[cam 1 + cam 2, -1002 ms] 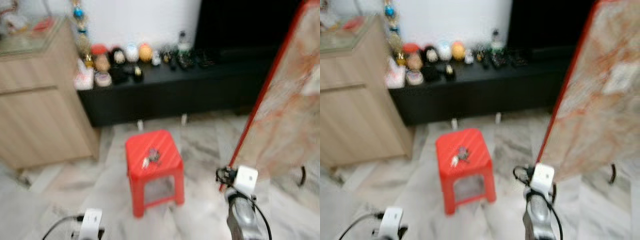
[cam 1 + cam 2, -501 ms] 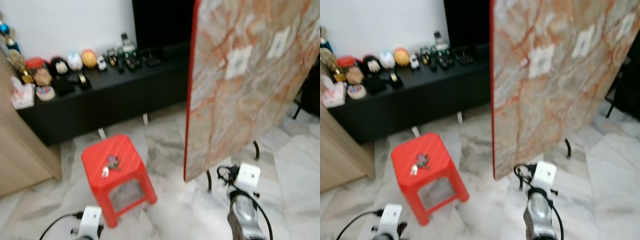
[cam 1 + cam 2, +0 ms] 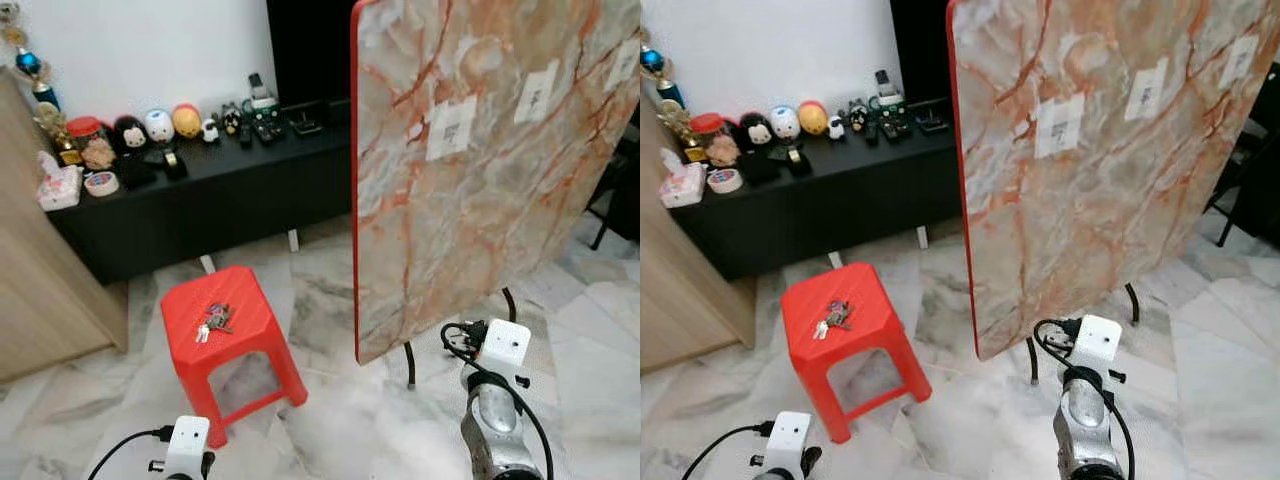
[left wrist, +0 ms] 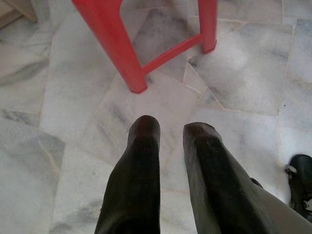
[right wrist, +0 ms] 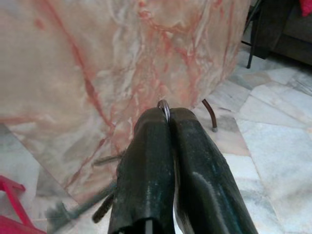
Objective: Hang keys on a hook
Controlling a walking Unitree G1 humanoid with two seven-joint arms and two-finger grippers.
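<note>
Pinching a small metal ring point(image 5: 163, 106) between closed fingers, the right gripper point(image 5: 168, 117) points toward the marble tabletop point(image 3: 470, 150). The left gripper point(image 4: 168, 134) hangs slightly open over the floor. The keys point(image 3: 213, 318) lie on the red stool point(image 3: 230, 335), probably awaiting pickup.

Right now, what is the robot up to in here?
The robot is standing on the marble floor, facing a red stool with a bunch of keys lying on top. Nobody is holding those keys. The left gripper hangs low near a stool leg, fingers slightly apart and empty. The right gripper is closed, with a small metal ring poking out at its tips, in front of a big marble tabletop tipped up on its side.
</note>
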